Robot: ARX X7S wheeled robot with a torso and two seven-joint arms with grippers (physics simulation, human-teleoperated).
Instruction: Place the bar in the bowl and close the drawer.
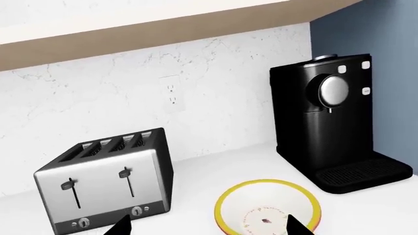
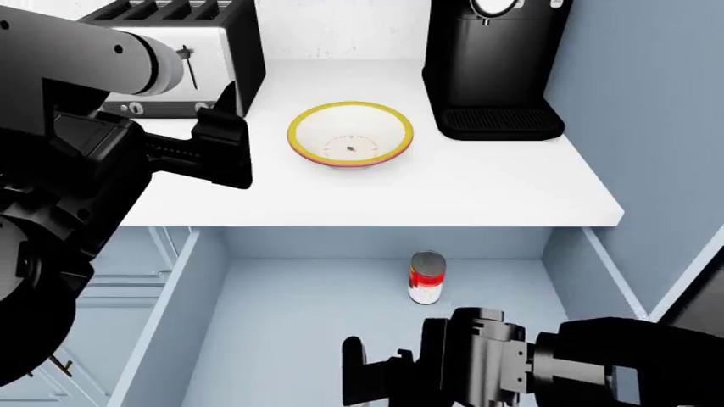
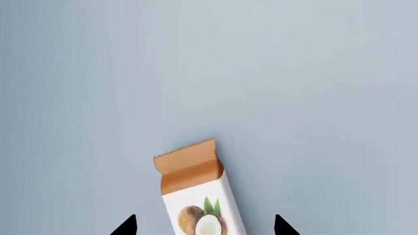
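The bar (image 3: 199, 196), white with a brown crimped end and a coconut picture, lies flat on the floor of the open pale blue-grey drawer (image 2: 203, 280). My right gripper (image 3: 205, 227) is open, with the bar lying between its two fingertips. In the head view that gripper (image 2: 374, 377) is low inside the drawer and hides the bar. The bowl (image 2: 351, 134), yellow-rimmed with a white speckled inside, sits empty on the white counter; it also shows in the left wrist view (image 1: 267, 208). My left gripper (image 1: 209, 230) is open and empty, held above the counter's left side (image 2: 226, 140).
A red-and-white can (image 2: 426, 277) stands upright in the drawer behind my right gripper. A silver toaster (image 1: 107, 181) stands at the back left of the counter (image 2: 498, 186) and a black coffee machine (image 1: 333, 122) at the back right. A blue wall lies to the right.
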